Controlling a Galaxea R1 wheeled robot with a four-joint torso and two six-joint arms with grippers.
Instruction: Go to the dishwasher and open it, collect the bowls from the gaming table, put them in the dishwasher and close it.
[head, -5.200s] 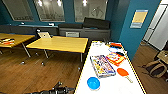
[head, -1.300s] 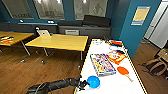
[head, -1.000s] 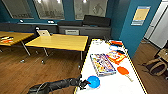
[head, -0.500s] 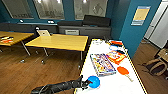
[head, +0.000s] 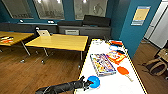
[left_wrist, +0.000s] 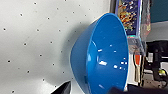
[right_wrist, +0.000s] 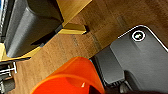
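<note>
The left gripper (head: 88, 84) is open around the blue bowl's rim at the gaming table (head: 117, 85); an orange-red bowl (right_wrist: 72, 77) sits in the right gripper, grip unclear. Loading remains.

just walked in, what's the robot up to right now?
It's collecting bowls from the white gaming table. The left arm reaches in to the near end of the table, its left claw at the blue bowl, which sits upright on the tabletop. An orange bowl shows close up at the right wrist, over the wood floor. Board-game boxes and a red paddle lie farther along the table.
</note>
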